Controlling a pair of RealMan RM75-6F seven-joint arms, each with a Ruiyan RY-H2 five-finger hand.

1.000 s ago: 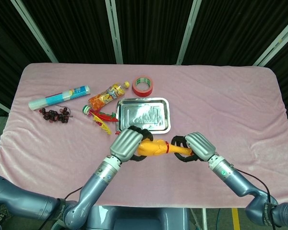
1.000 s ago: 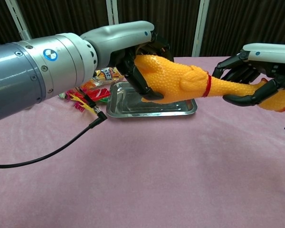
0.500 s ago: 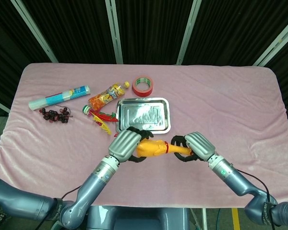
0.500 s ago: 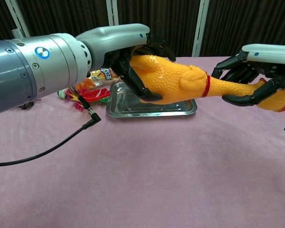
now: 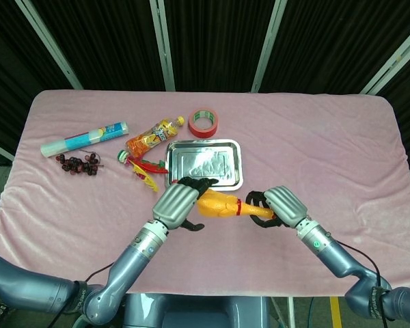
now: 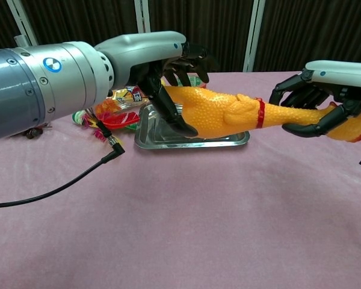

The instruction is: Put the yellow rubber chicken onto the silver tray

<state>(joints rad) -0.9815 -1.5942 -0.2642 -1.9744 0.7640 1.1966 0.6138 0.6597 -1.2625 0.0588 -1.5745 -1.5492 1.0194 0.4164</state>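
Note:
The yellow rubber chicken (image 5: 219, 203) (image 6: 222, 113) hangs level above the pink cloth, just in front of the silver tray (image 5: 203, 143) (image 6: 228, 143). My right hand (image 5: 277, 205) (image 6: 325, 90) grips its neck near the red collar, with the head sticking out past the fingers. My left hand (image 5: 178, 205) (image 6: 162, 66) is at the chicken's body end with its fingers spread. The upper fingers are lifted off the body and the thumb reaches under it. The tray holds nothing.
Left of the tray lie an orange drink bottle (image 5: 152, 136), a red and yellow toy (image 5: 145, 168), dark grapes (image 5: 78, 163) and a white tube (image 5: 83, 139). A red tape roll (image 5: 204, 122) sits behind the tray. A black cable (image 6: 66, 186) hangs from my left arm.
My left hand's fingers have spread and come off the chicken's body, which has sagged a little lower and slid out of the palm. The right hand keeps its grip in place.

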